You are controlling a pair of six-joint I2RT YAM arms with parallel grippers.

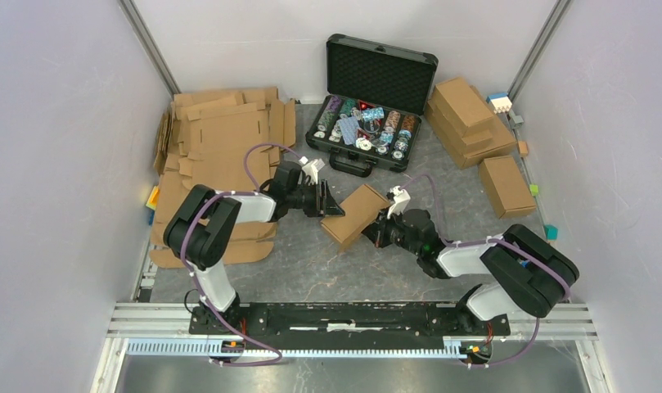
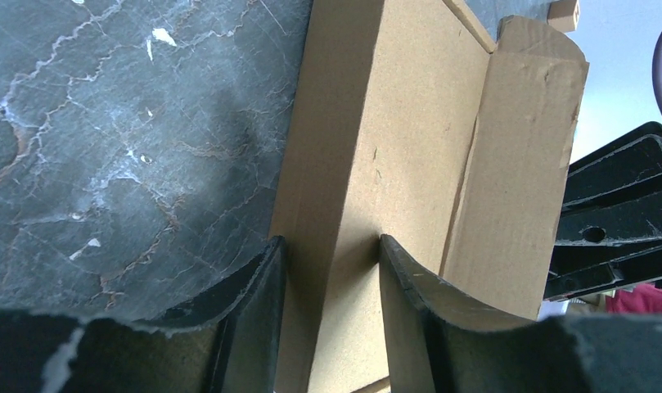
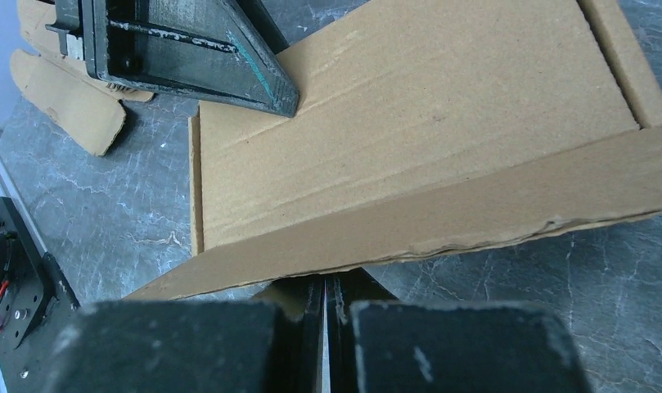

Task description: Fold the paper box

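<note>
The paper box (image 1: 356,214) is a brown cardboard mailer folded into a shallow box, lying tilted on the dark table in the middle. My left gripper (image 1: 331,203) is at its left end. In the left wrist view its fingers (image 2: 262,295) press both faces of the box (image 2: 393,147), so my left gripper (image 2: 331,246) is shut on it. My right gripper (image 1: 382,225) is at the box's right side. In the right wrist view my right gripper (image 3: 325,278) is shut, its tips tucked under the edge of the box's long side flap (image 3: 442,213). No cardboard shows between its fingers.
A pile of flat cardboard sheets (image 1: 221,139) lies at the back left. An open black case of chips (image 1: 368,123) stands at the back. Finished brown boxes (image 1: 470,115) are stacked at the back right, with one more (image 1: 506,184) nearer. Small coloured blocks lie by the walls.
</note>
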